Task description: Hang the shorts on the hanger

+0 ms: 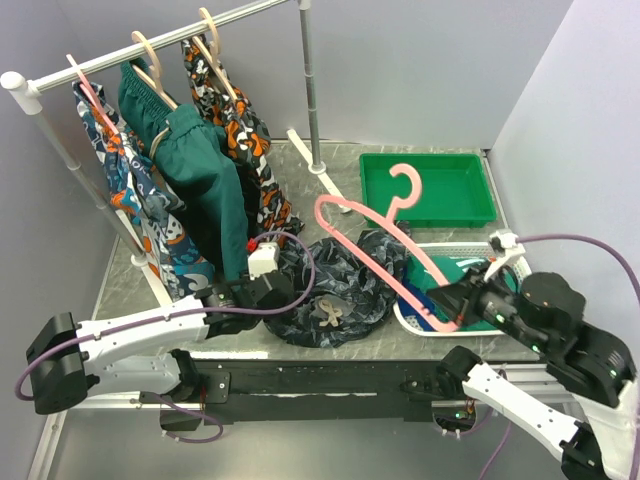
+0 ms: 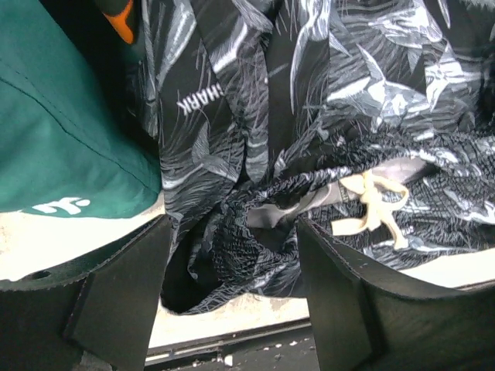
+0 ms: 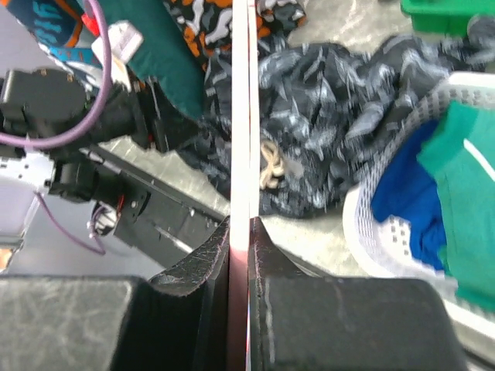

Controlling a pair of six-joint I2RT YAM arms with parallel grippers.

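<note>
The dark leafy-print shorts (image 1: 335,285) lie bunched on the table at the front centre, white drawstring (image 2: 373,205) showing. My left gripper (image 1: 262,290) is at their left edge. In the left wrist view it (image 2: 232,290) is open, with a fold of the waistband (image 2: 240,247) lying between the two wide-apart fingers (image 2: 116,297). My right gripper (image 1: 452,305) is shut on the lower end of the pink hanger (image 1: 375,228), which slants up over the shorts' right side, hook toward the back. In the right wrist view the hanger bar (image 3: 240,116) runs straight up from the closed gripper (image 3: 240,232).
A clothes rack (image 1: 150,45) at the back left carries plain green shorts (image 1: 200,170) and patterned shorts (image 1: 235,120) on hangers, close to my left gripper. A green tray (image 1: 470,212) sits at the back right. A white basket (image 1: 445,250) holding blue and green clothes stands under my right gripper.
</note>
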